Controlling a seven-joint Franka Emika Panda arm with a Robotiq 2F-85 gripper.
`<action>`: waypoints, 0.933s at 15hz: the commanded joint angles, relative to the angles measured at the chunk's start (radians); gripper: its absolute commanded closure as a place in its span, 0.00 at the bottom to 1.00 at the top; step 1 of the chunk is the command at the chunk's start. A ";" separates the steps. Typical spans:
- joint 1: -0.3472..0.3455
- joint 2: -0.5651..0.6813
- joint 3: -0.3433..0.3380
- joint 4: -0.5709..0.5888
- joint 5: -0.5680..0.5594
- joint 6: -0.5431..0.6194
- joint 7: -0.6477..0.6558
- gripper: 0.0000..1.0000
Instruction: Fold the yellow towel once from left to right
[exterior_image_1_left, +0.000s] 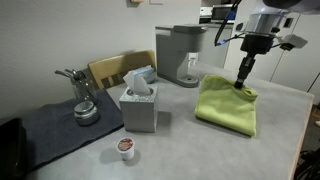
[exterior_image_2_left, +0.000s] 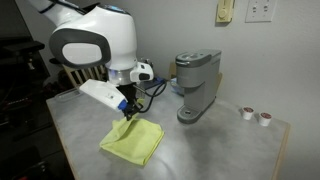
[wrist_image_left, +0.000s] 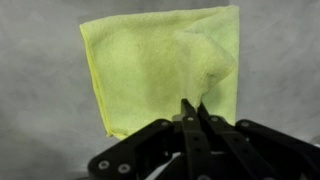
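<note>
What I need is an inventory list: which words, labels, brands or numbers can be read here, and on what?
No text can be read in any view.
On the coffee pod: a red mark on the lid, too small to read.
On the coffee maker: no legible brand.
On the tissue box: nothing legible.
On the yellow towel: no print seen.

The grey surface (exterior_image_1_left: 285, 135) carries a yellow towel (exterior_image_1_left: 228, 106), lying loosely doubled (one part bunched up). Behind the towel stands a coffee machine (exterior_image_1_left: 182, 55), and nearer the middle a tissue box (exterior_image_1_left: 138, 108). A dark mat (exterior_image_1_left: 55, 128) covers one end, with a coffee pod (exterior_image_1_left: 125, 148) close by. In an exterior view, two pods (exterior_image_2_left: 247, 113) sit beside the machine.
</note>
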 joint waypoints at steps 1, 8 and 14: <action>-0.004 -0.062 -0.019 -0.033 -0.051 0.020 0.050 0.99; -0.003 -0.085 -0.057 -0.030 -0.101 0.015 0.115 0.99; -0.005 -0.062 -0.070 -0.062 -0.030 0.019 0.092 0.99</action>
